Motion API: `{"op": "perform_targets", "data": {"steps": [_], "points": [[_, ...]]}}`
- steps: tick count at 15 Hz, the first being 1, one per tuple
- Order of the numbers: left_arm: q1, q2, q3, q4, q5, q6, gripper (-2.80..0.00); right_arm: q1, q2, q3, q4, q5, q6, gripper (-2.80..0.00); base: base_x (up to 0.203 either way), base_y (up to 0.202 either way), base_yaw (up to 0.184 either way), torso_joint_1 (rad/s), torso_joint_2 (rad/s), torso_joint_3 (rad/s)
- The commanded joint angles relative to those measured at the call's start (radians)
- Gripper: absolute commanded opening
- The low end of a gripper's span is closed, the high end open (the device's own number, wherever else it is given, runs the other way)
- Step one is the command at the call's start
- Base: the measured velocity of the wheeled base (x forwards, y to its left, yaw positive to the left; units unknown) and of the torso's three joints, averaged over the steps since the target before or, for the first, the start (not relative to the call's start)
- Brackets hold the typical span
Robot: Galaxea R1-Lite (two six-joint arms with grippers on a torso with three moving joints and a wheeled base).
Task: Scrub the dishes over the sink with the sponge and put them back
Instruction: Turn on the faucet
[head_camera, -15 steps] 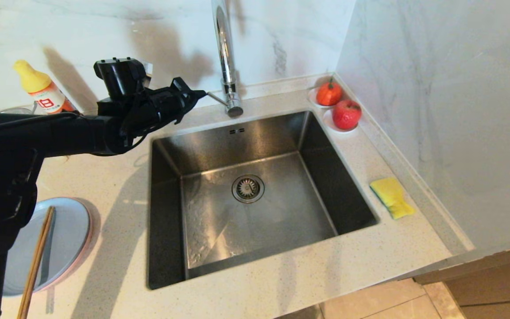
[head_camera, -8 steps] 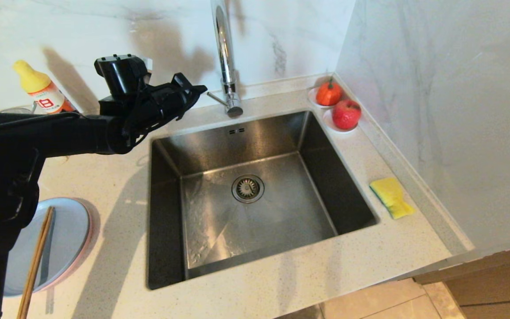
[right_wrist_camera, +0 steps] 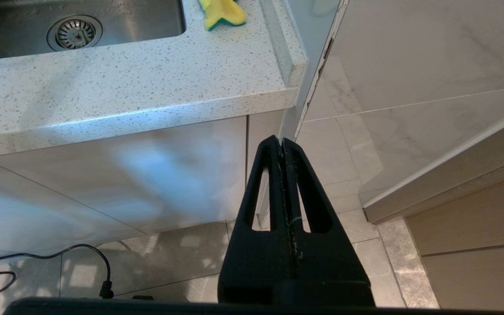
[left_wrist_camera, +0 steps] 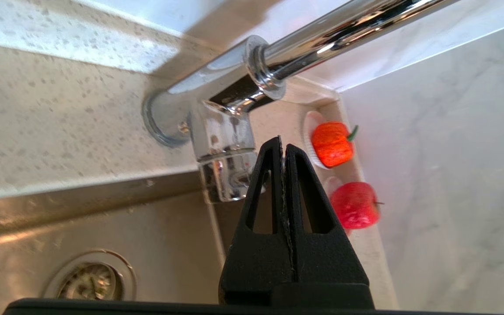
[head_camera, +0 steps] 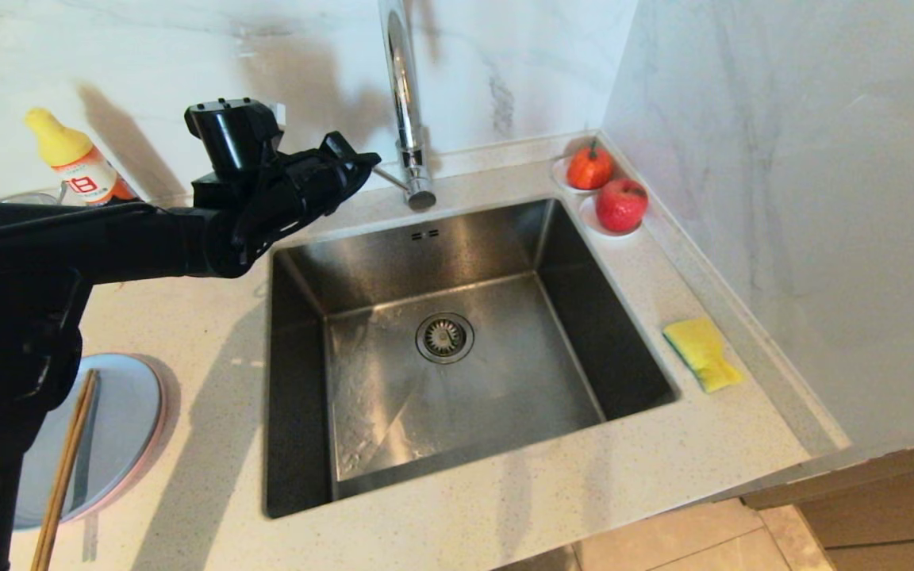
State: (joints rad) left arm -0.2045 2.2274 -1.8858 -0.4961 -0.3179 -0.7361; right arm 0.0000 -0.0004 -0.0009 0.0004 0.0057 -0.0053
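Observation:
My left gripper (head_camera: 372, 161) is shut and empty, held above the counter at the sink's (head_camera: 505, 381) back left corner, its tip close beside the chrome faucet's (head_camera: 403, 95) side lever (left_wrist_camera: 223, 175). In the left wrist view the shut gripper (left_wrist_camera: 281, 142) points just past that lever. The light blue plate (head_camera: 120, 420) lies on the counter at the near left with a pink rim (head_camera: 162, 416) showing under it and wooden chopsticks (head_camera: 68, 468) across it. The yellow sponge (head_camera: 703, 353) lies on the counter right of the sink, also in the right wrist view (right_wrist_camera: 222, 12). My right gripper (right_wrist_camera: 281, 141) hangs shut out past the counter edge.
A yellow-capped bottle (head_camera: 76, 166) stands at the back left against the wall. An orange fruit (head_camera: 589, 166) and a red apple (head_camera: 621, 204) sit on small white saucers at the back right corner. A marble wall closes the right side.
My left gripper has shifted a little to the right, closer to the faucet lever. Plates, sponge and right arm have not moved.

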Motion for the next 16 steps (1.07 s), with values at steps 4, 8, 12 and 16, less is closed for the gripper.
{"op": "perform_targets", "data": {"steps": [4,8,12,16], "points": [[-0.001,0.025,0.000,-0.001,-0.002,0.004,-2.80,0.000,0.000,0.001,0.000,0.000,0.001,-2.80,0.000,0.000,0.000,0.000,0.00,0.000],[-0.001,0.016,0.001,-0.001,-0.005,0.001,-2.80,0.000,0.000,-0.001,0.000,0.000,0.001,-2.80,0.000,0.000,0.000,0.000,0.00,0.000],[-0.013,-0.009,0.041,-0.001,0.012,-0.001,-2.80,0.000,0.000,0.001,0.000,0.000,-0.001,-2.80,0.000,0.000,0.000,0.000,0.00,0.000],[-0.035,-0.026,0.102,-0.001,0.048,0.001,-2.80,0.000,0.000,-0.001,0.000,0.000,-0.001,-2.80,0.000,0.000,0.000,0.000,0.00,0.000]]}}
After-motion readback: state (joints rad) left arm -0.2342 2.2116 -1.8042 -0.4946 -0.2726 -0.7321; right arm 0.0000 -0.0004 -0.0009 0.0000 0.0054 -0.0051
